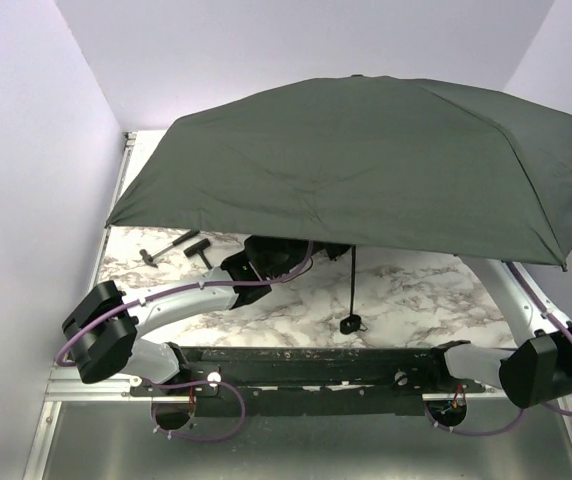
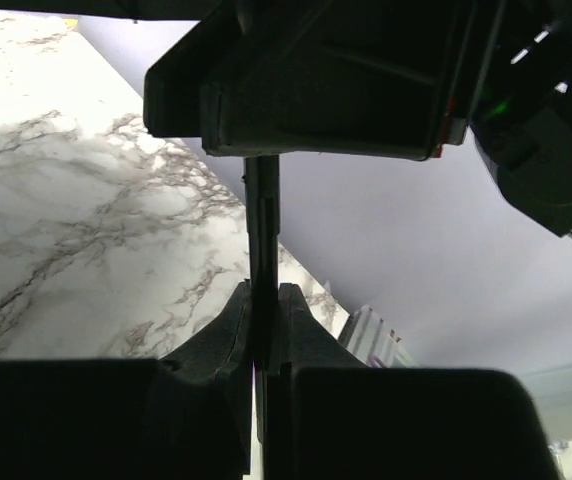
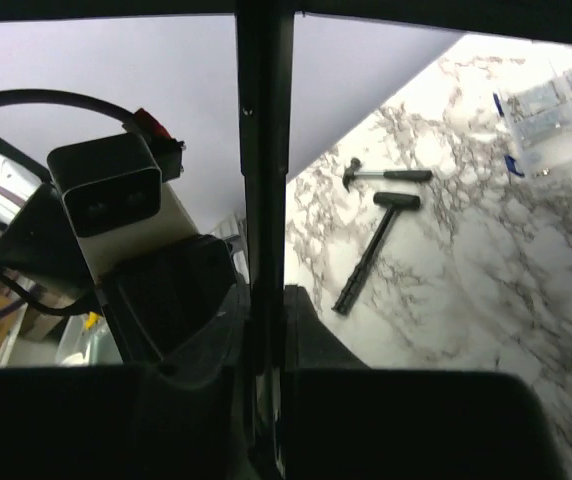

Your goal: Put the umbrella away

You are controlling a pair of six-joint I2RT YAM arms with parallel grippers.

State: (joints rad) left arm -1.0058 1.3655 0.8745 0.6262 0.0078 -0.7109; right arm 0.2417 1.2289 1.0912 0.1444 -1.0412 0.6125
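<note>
Fingers (image 2: 301, 325) of left gripper (image 2: 264, 300): pinched on shaft (image 2: 263, 220) of umbrella (image 1: 366, 160) | right gripper (image 3: 266, 320): clamped on same shaft, close beside left | umbrella: spread open above table (image 1: 416, 290) | axis: shaft runs straight out between both finger pairs; closing likely means sliding along it.
</note>
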